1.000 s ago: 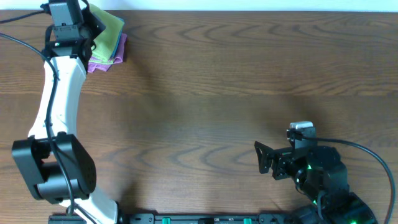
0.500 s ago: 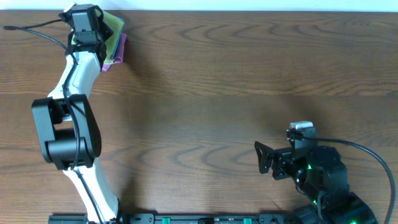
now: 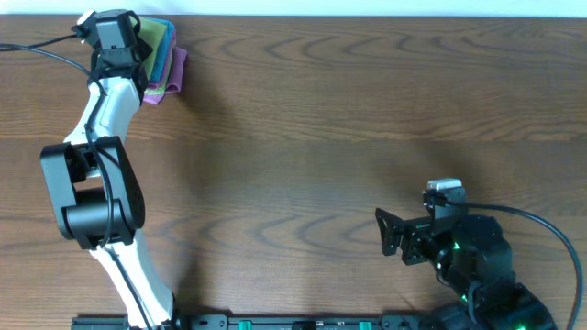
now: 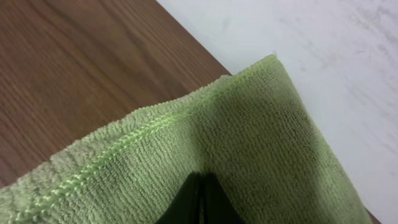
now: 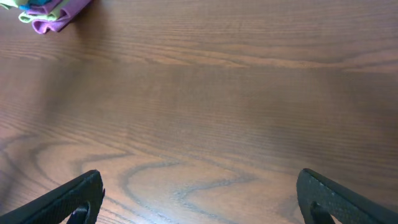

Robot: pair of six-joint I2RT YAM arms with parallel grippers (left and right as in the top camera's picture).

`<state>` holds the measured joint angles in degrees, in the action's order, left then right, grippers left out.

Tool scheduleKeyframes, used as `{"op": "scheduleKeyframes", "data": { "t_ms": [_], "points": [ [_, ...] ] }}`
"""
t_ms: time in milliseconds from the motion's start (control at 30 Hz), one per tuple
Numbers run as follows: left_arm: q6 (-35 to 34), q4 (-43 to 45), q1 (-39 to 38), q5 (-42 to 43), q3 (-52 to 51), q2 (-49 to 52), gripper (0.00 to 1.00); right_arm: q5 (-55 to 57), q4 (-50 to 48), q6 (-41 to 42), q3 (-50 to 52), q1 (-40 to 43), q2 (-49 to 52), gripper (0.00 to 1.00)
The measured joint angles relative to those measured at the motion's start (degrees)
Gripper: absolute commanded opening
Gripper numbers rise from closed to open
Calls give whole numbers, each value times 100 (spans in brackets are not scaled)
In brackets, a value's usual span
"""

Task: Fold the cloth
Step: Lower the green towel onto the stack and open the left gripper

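Observation:
The lime-green cloth [image 3: 158,32] lies on top of a stack at the far left corner of the table. It fills the left wrist view [image 4: 249,124], with one corner past the table edge. My left gripper [image 4: 200,190] is shut on the cloth, its black fingertips pressed together in the fabric. In the overhead view the left wrist [image 3: 115,32] covers part of the stack. My right gripper [image 3: 387,236] is open and empty at the near right, high over bare wood [image 5: 199,199]. The cloth's edge shows far off in the right wrist view [image 5: 26,17].
A bright blue cloth [image 3: 162,57] and a purple cloth [image 3: 171,81] lie under the green one. Both also show in the right wrist view, the blue cloth [image 5: 34,4] and the purple cloth [image 5: 62,15]. The table's far edge [image 4: 205,46] runs just behind the stack.
The left arm has swung round and its wrist has settled over the stack. The green cloth has shifted to the left, uncovering the blue cloth. The right arm has not moved.

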<state>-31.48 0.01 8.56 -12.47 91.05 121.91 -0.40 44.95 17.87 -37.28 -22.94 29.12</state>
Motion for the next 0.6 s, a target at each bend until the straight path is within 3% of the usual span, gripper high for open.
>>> {"op": "scheduleKeyframes", "data": {
  "t_ms": [400, 433, 567, 600],
  "points": [
    [2, 28, 2, 0, 0, 310, 6, 0, 0, -2, 0, 0, 0, 99],
    [2, 28, 2, 0, 0, 341, 9, 0, 0, 0, 0, 0, 0, 99],
    [31, 149, 2, 0, 2, 365, 45, 0, -2, 0, 0, 0, 0, 99],
    [46, 192, 2, 0, 2, 365, 47, 0, 0, -2, 0, 0, 0, 99]
  ]
}}
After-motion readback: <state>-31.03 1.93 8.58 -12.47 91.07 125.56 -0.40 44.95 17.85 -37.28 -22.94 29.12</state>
